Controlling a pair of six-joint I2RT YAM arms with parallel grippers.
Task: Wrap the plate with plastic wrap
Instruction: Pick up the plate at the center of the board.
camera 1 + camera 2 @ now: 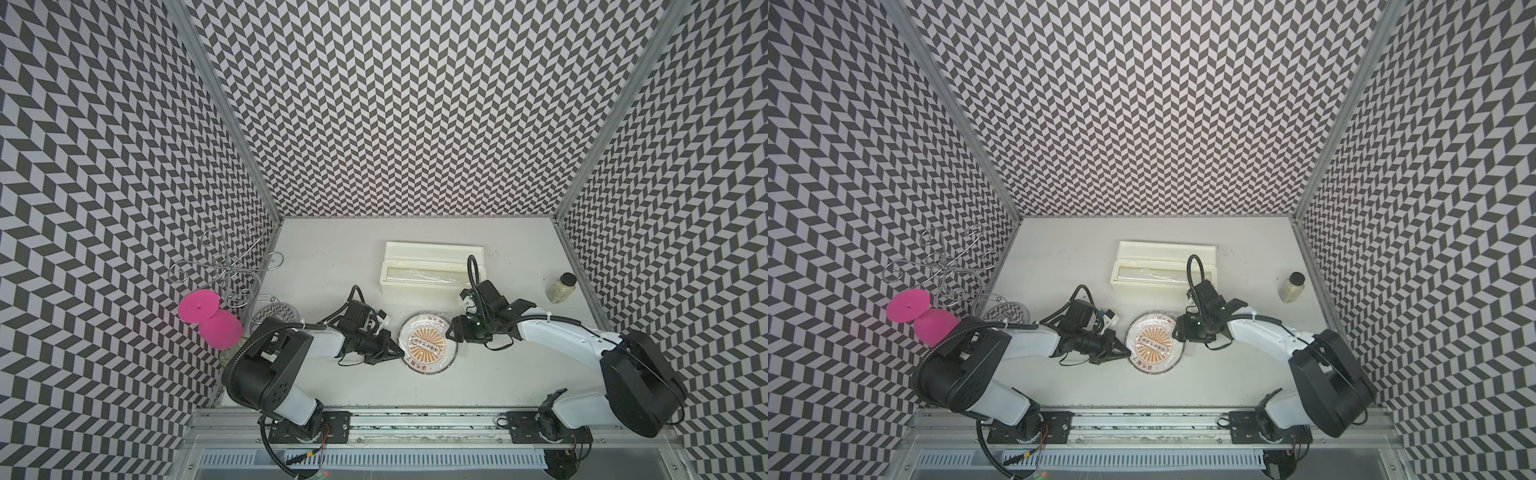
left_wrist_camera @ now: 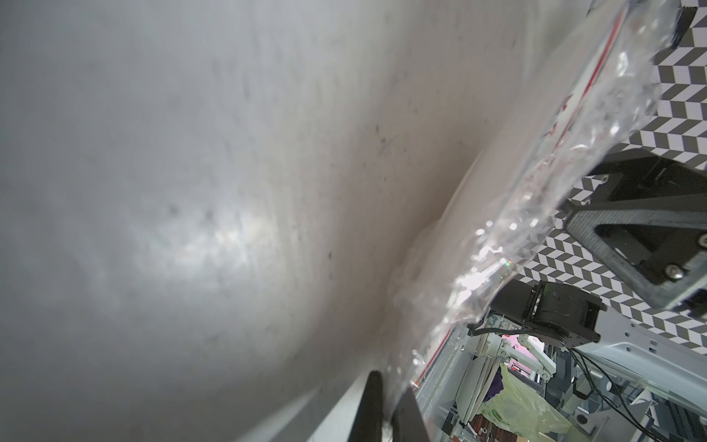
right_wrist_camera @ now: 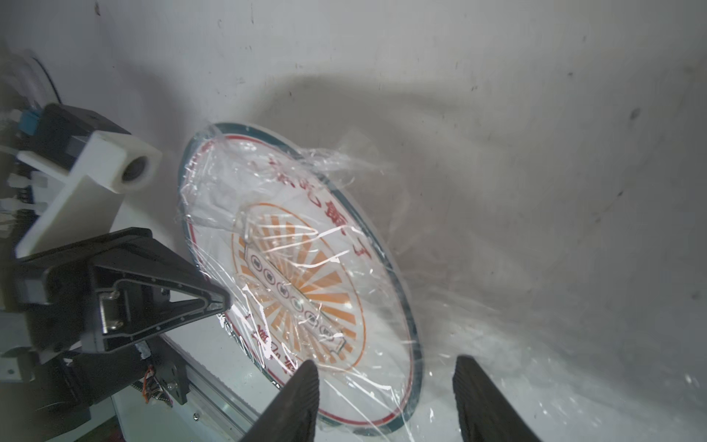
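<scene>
Plastic wrap [image 3: 340, 160] already lies crinkled across the plate [image 3: 367, 237]. The left gripper [image 3: 225, 302] is clenched right at the plate's edge on its own side. In the left wrist view the film runs down between the closed fingertips [image 2: 369, 405], so I'd say it is pinching the wrap there. The right gripper [image 3: 386, 361] is released, fingers parted, and the opposite rim sits in the gap between them, with neither finger clearly touching it. From where I stand, the plate lies on the white table [image 1: 332, 257] between the two arms, just in front of the open cream wrap box [image 1: 432, 276]. Loose film spills past the rim on the right arm's side and toward the box. That slack lies straight ahead of the right gripper, so gathering it looks like that arm's job while the left one anchors the sheet.
</scene>
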